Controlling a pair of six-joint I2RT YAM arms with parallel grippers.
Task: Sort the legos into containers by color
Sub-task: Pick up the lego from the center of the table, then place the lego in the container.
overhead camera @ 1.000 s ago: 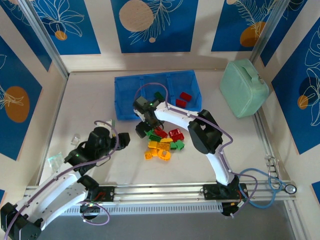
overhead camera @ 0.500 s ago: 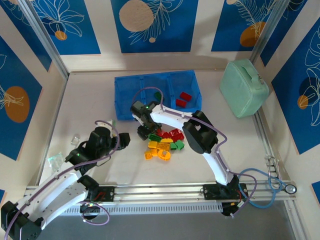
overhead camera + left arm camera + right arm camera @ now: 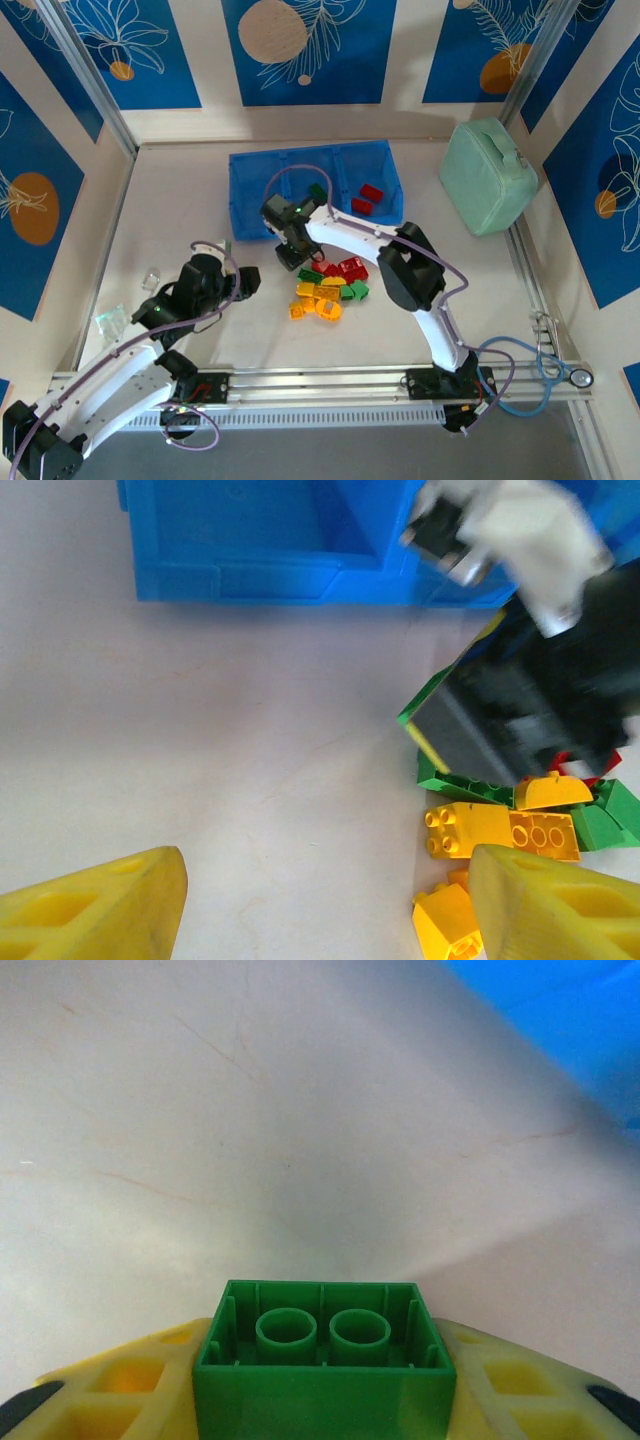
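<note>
Gripping a green brick (image 3: 322, 1340), the right gripper (image 3: 322, 1390) has its yellow fingers (image 3: 120, 1390) closed on either side of it. The brick's hollow underside, with two round tubes, faces the wrist camera. Bare table (image 3: 250, 1110) lies beyond it, with a blue corner at upper right. We cannot tell whether the brick is clear of the table.

From above, we note the right gripper (image 3: 296, 250) at the far left edge of the pile (image 3: 330, 290), between the pile and the near wall of the tray (image 3: 250, 215).

The left gripper (image 3: 330, 910) stands wide, with nothing between its fingers. It is over bare table, left of the pile and well apart from the right gripper. From above we place it (image 3: 243, 282) near the pile's left side.

The pile is a loose cluster of red, green and yellow-orange bricks on the table, just in front of the tray.

In the tray, the right compartment holds two red bricks (image 3: 367, 199). A second green brick (image 3: 318, 191) lies in the middle one, partly behind a cable (image 3: 285, 175).

A mint case (image 3: 487, 175) sits well apart at far right.
</note>
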